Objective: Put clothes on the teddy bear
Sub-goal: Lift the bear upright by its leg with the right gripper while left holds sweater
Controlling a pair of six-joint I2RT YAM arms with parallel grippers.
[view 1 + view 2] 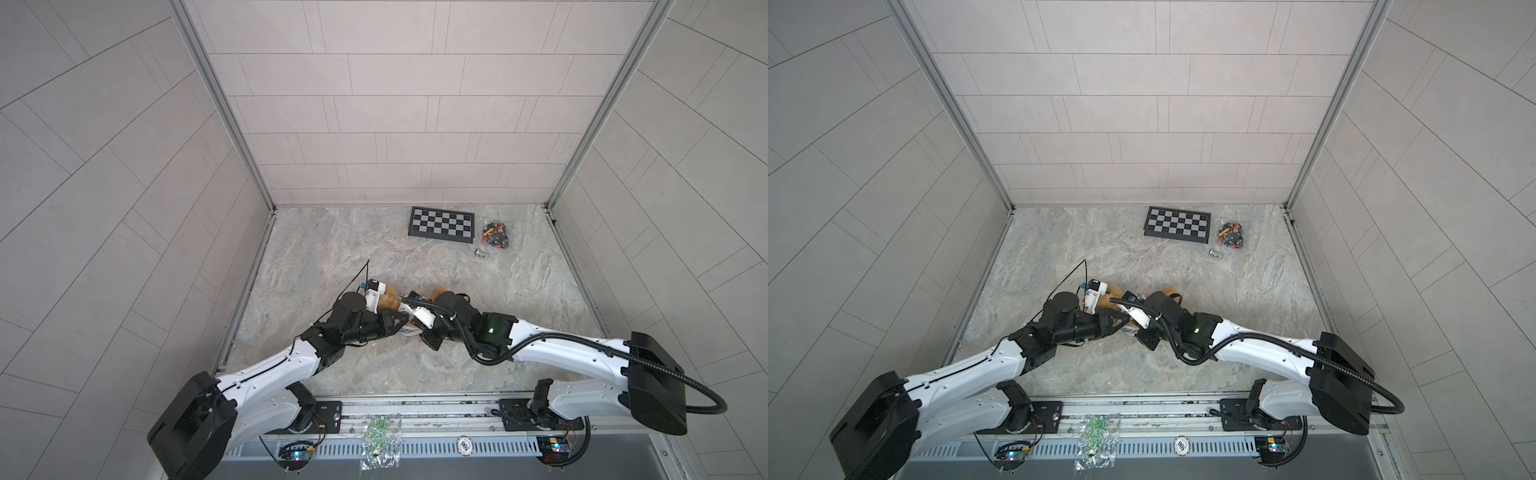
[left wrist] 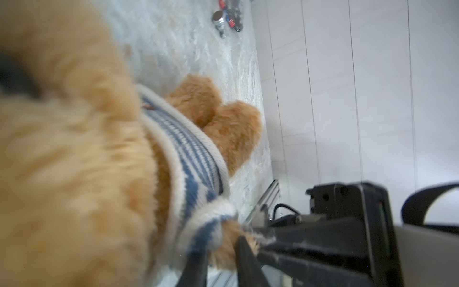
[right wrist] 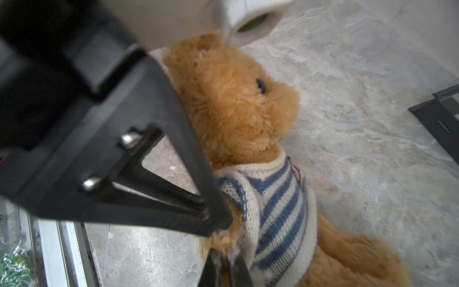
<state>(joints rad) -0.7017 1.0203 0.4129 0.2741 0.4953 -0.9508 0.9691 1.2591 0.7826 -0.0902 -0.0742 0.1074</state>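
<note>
The teddy bear (image 3: 236, 104) lies on the marbled table, golden-brown, with one black eye showing. A blue-and-white striped sweater (image 3: 280, 206) covers its chest, and its bare legs (image 2: 223, 124) stick out past the hem. In both top views the two arms hide most of the bear (image 1: 388, 301) (image 1: 1111, 300). My left gripper (image 2: 219, 248) stands open, with the bear's paw and the sleeve cuff (image 2: 211, 223) between its fingers. My right gripper (image 3: 224, 253) is shut on the fur at the tip of that same paw. It meets the left gripper (image 3: 218, 223) there.
A black-and-white checkerboard (image 1: 441, 222) lies at the back. Beside it are a clear bag of small parts (image 1: 494, 235) and a small metal cylinder (image 1: 481, 252). Another clear bag (image 1: 380, 440) rests on the front rail. Tiled walls close in three sides.
</note>
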